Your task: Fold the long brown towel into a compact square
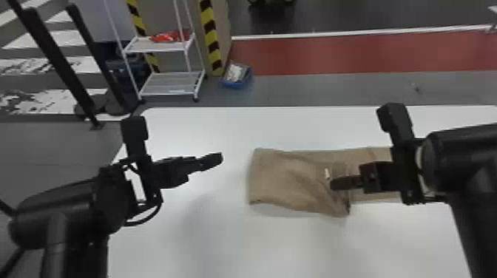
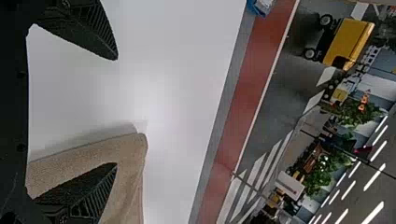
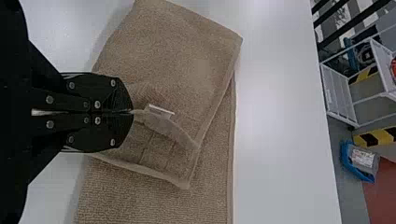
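The brown towel (image 1: 288,181) lies on the white table with its left part folded over toward the right, the flap lying askew. My right gripper (image 1: 332,183) is over the flap's edge; in the right wrist view the gripper (image 3: 132,112) is shut on a pinch of the towel (image 3: 187,60), beside a small white tag. My left gripper (image 1: 221,158) is above the table, left of the towel's folded end. In the left wrist view the gripper (image 2: 116,112) is open with nothing held, one finger in front of the towel (image 2: 133,163).
The white table (image 1: 281,244) extends around the towel, its far edge running behind both arms. Beyond it on the floor stand a white shelf cart (image 1: 172,83), striped posts and a blue bin (image 1: 236,75).
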Motion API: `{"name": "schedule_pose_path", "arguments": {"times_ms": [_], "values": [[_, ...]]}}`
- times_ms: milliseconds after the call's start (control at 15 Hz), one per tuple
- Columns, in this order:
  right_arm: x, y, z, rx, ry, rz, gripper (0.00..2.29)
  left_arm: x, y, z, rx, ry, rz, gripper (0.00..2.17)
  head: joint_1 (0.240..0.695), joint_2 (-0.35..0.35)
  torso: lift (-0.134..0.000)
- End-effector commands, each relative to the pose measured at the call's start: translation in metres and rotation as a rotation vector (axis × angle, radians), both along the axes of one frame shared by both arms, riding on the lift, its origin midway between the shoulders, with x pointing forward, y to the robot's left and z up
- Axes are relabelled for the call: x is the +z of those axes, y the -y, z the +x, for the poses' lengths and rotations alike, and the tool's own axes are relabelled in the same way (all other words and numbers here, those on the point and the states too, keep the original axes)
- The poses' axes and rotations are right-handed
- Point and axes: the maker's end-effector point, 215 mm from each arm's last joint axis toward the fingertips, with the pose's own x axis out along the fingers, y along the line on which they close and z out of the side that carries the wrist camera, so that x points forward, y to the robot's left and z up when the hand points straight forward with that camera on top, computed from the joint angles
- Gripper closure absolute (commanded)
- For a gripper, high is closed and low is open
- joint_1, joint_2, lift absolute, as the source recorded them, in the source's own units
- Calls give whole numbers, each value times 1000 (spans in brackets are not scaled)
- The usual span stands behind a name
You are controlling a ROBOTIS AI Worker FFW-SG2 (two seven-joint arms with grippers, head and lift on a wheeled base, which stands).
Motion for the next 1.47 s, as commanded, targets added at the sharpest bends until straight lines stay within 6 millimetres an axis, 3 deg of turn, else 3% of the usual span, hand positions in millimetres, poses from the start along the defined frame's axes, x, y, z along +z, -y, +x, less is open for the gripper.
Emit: {"name": "schedule_pose_path", "arguments": {"times_ms": [0,67,200,400,1067,1333,1400], "values": [[-4,3,1,-11,-7,-2,1146,-1,3,0,-5,-2,-1,76,695,142,-120],[-4,6,1,-15,-6,-10,1085,-2,3,-1,-6,-2,0,76,695,138,-120],[0,12,7,-32,4,-17,603,-5,4,-3,-6,-10,0,76,695,132,-120],[-1,18,11,-45,-3,-31,481,-7,4,-3,-7,-12,1,76,695,120,-120],[-14,22,20,-37,-30,-82,475,-11,-1,-3,4,-20,4,76,695,112,-120],[-18,21,19,-32,-35,-82,542,-13,-2,-1,6,-17,1,76,695,115,-120],[-18,20,19,-30,-35,-78,697,-13,-2,-1,6,-15,2,76,695,116,-120]]}}
